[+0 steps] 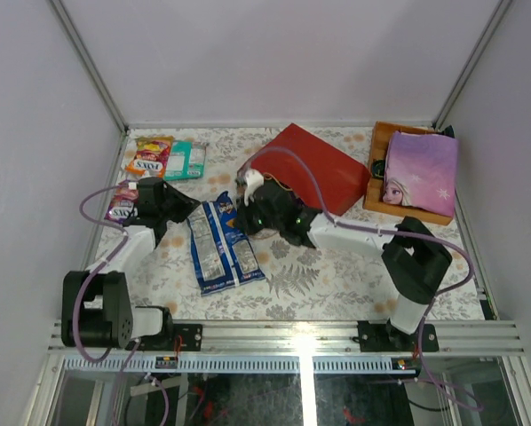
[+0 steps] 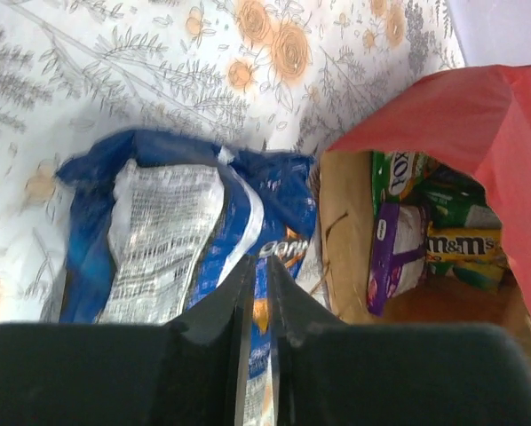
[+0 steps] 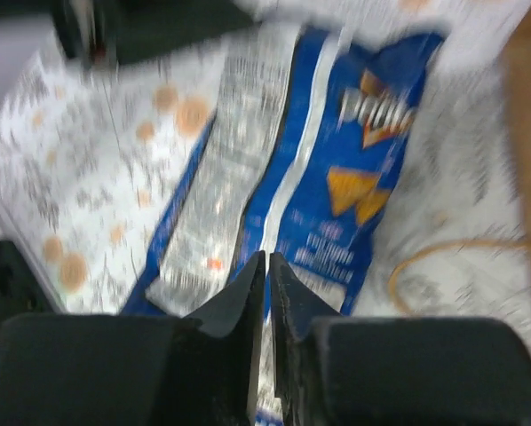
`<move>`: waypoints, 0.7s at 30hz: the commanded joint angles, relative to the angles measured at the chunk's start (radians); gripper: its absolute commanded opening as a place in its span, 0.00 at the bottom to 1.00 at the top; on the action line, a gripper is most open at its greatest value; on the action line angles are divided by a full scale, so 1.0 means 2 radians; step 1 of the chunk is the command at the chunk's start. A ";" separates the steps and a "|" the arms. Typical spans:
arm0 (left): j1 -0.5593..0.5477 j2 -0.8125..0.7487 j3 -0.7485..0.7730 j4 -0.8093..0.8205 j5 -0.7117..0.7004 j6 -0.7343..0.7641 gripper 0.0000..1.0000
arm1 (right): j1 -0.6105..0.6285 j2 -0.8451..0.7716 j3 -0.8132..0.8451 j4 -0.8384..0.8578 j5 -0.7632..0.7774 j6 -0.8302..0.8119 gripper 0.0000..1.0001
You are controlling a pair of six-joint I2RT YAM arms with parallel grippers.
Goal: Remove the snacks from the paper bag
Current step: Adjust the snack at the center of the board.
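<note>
A paper bag [image 2: 479, 133] lies on its side on a flowered desk [image 1: 336, 275], its long axis running away to the right and its open mouth turned toward both arms. From the left jaws, the mouth sits ahead and to the right, and inside it a green packet [image 2: 399, 173], a purple packet [image 2: 390, 244] and a yellow packet [image 2: 461, 247] are on show. Just ahead of the left jaws, nearer than the bag, a long blue pack lies flat, its length stretching away from the bag's mouth.

The right jaws point at the same blue pack from the other side, with the bag's mouth just beside it. The right arm [image 1: 363, 235] is the nearer one to the snacks in the bag, by my reckoning.

Both pairs of jaws are drawn in to a thin slit. Nothing shows caught between them, though the blue pack runs right under the tips.
</note>
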 commanded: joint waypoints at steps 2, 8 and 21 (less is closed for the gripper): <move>0.002 0.107 0.033 0.120 0.005 -0.021 0.01 | 0.024 0.005 -0.089 0.073 -0.058 0.051 0.05; 0.014 0.187 0.020 0.146 -0.010 -0.025 0.00 | 0.038 0.036 -0.176 0.126 -0.083 0.092 0.00; 0.035 0.285 0.085 0.083 -0.049 0.006 0.00 | 0.080 0.099 -0.105 0.031 -0.078 0.061 0.00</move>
